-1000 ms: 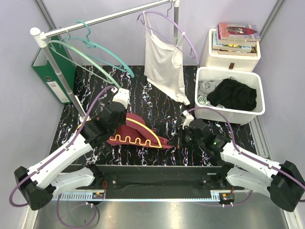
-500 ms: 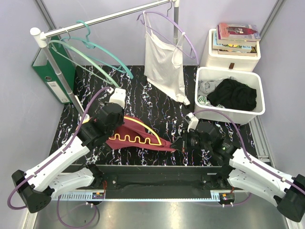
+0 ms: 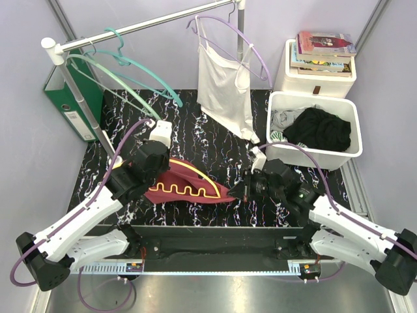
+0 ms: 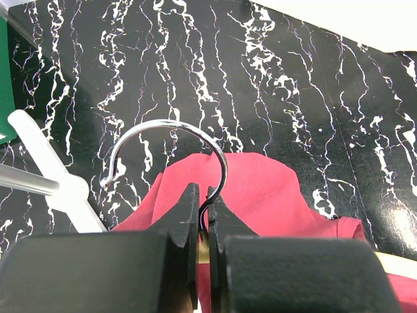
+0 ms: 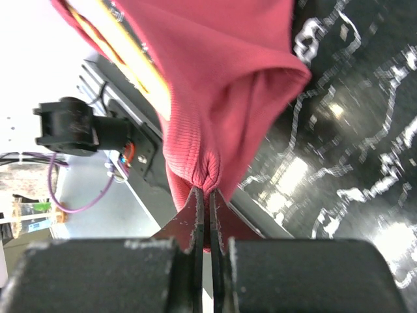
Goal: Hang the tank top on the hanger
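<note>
Tank top [image 3: 189,179] lies between rack pole [image 3: 78,98] and white bin [image 3: 339,160]

Tank top [image 3: 190,180]: is showing maroon, with a ribbed hem. Hanger [image 3: 179,191]: is glowing yellow, its hook [image 4: 171,126] gleaming silver. Tabletop [image 3: 215,140]: is running black with white marble veining. Camisole [image 3: 221,85]: is showing white. Rail hangers [image 3: 144,68]: are showing teal. Binder [image 3: 73,107]: is showing green.
</note>
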Motion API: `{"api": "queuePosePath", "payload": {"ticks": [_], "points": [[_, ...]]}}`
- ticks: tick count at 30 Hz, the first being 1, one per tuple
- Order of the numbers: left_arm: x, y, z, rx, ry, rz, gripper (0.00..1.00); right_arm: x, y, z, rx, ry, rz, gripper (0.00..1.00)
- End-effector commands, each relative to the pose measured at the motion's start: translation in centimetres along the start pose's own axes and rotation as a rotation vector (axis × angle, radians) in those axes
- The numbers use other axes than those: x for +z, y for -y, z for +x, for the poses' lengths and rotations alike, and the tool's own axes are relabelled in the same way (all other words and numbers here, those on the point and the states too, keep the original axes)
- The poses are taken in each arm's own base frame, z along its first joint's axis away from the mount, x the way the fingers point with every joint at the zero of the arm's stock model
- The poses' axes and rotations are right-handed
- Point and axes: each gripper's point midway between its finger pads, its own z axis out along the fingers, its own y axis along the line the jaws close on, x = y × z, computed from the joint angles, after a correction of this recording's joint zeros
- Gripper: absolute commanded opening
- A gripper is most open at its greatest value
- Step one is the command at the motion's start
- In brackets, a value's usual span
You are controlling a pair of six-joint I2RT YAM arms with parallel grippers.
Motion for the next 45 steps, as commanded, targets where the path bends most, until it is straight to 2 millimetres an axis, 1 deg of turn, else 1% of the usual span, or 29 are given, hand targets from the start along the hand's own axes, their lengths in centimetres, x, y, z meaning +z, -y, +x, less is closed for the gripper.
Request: {"api": "queuePosePath", "payload": {"ticks": [1, 6, 8, 9, 10, 12, 13, 15, 17, 18, 23, 24, 25, 29, 30, 32, 33, 34, 35, 36, 37, 38, 39, 40, 41, 42, 43, 44, 45], "points": [[-0.1, -0.1, -1.9, -0.038, 0.073, -0.006, 0.00, 0.1, -4.5, -3.3, -0.064, 0.073, -0.122, 0.00], [-0.3, 0.3, -2.0, -0.043, 0.078, 0.019, 0.00, 1.3, -5.3, -4.3, -0.085, 0.082, -0.131, 0.00], [-0.3, 0.3, -2.0, -0.045, 0.080, 0.021, 0.00, 2.0, -6.0, -4.7, -0.095, 0.078, -0.152, 0.00], [-0.3, 0.3, -2.0, -0.045, 0.079, 0.026, 0.00, 2.6, -6.0, -4.7, -0.093, 0.067, -0.151, 0.00], [-0.3, 0.4, -2.0, -0.045, 0.080, 0.030, 0.00, 2.8, -6.6, -5.1, -0.098, 0.071, -0.165, 0.00], [-0.3, 0.5, -2.0, -0.046, 0.080, 0.032, 0.00, 3.5, -7.2, -4.8, -0.106, 0.051, -0.178, 0.00], [-0.4, 0.5, -2.1, -0.048, 0.083, 0.034, 0.00, 3.6, -8.3, -5.7, -0.119, 0.075, -0.208, 0.00], [-0.4, 0.4, -2.1, -0.047, 0.084, 0.033, 0.00, 4.3, -9.1, -5.4, -0.132, 0.062, -0.223, 0.00], [-0.5, 0.4, -2.1, -0.050, 0.088, 0.033, 0.00, 4.7, -10.1, -5.6, -0.142, 0.061, -0.243, 0.00], [-0.6, 0.2, -2.3, -0.054, 0.094, 0.031, 0.00, 5.2, -10.2, -5.2, -0.142, 0.047, -0.242, 0.00], [-0.8, 0.1, -2.4, -0.054, 0.102, 0.032, 0.00, 6.3, -11.6, -4.7, -0.156, 0.034, -0.264, 0.00], [-0.8, 0.1, -2.4, -0.054, 0.104, 0.032, 0.00, 6.7, -11.5, -4.5, -0.155, 0.025, -0.260, 0.00], [-0.8, 0.1, -2.5, -0.057, 0.106, 0.031, 0.00, 6.8, -11.9, -4.5, -0.158, 0.031, -0.266, 0.00], [-0.9, 0.4, -2.5, -0.055, 0.107, 0.050, 0.00, 7.9, -11.8, -4.5, -0.164, 0.026, -0.246, 0.00], [-0.9, 0.5, -2.5, -0.055, 0.106, 0.053, 0.00, 7.9, -12.2, -5.0, -0.169, 0.033, -0.250, 0.00], [-0.9, 0.6, -2.5, -0.051, 0.106, 0.060, 0.00, 7.8, -12.4, -5.3, -0.189, 0.036, -0.247, 0.00], [-0.8, 0.6, -2.4, -0.047, 0.102, 0.063, 0.00, 7.6, -12.7, -5.7, -0.195, 0.046, -0.246, 0.07], [-0.8, 0.7, -2.3, -0.043, 0.101, 0.067, 0.00, 7.5, -12.4, -5.7, -0.203, 0.040, -0.229, 0.14], [-0.8, 0.8, -2.4, -0.042, 0.101, 0.070, 0.00, 7.1, -12.4, -5.9, -0.229, 0.046, -0.225, 0.24], [-0.9, 0.8, -2.4, -0.042, 0.104, 0.074, 0.00, 6.8, -12.6, -6.3, -0.241, 0.063, -0.224, 0.43], [-0.9, 0.9, -2.3, -0.037, 0.101, 0.079, 0.00, 6.6, -11.4, -5.7, -0.252, 0.043, -0.170, 0.56], [-0.9, 0.9, -2.4, -0.037, 0.104, 0.083, 0.00, 5.7, -11.5, -6.2, -0.263, 0.064, -0.167, 0.64], [-0.9, 1.0, -2.4, -0.036, 0.104, 0.089, 0.00, 5.3, -10.5, -6.1, -0.268, 0.068, -0.121, 0.77], [-1.0, 1.1, -2.5, -0.035, 0.107, 0.098, 0.00, 4.8, -10.1, -6.2, -0.281, 0.080, -0.102, 0.85], [-1.0, 1.2, -2.5, -0.035, 0.109, 0.102, 0.00, 3.5, -10.3, -6.8, -0.287, 0.111, -0.097, 0.90], [-1.1, 1.3, -2.6, -0.035, 0.111, 0.108, 0.00, 3.0, -9.2, -6.9, -0.289, 0.125, -0.045, 0.93], [-1.2, 1.4, -2.7, -0.033, 0.115, 0.120, 0.00, 2.3, -9.0, -7.2, -0.300, 0.144, -0.030, 0.96], [-1.3, 1.5, -2.7, -0.032, 0.119, 0.127, 0.00, 1.0, -9.3, -7.8, -0.308, 0.179, -0.029, 0.97], [-1.3, 1.5, -2.8, -0.034, 0.122, 0.132, 0.00, 0.5, -8.6, -7.8, -0.314, 0.187, 0.005, 0.97]]}}
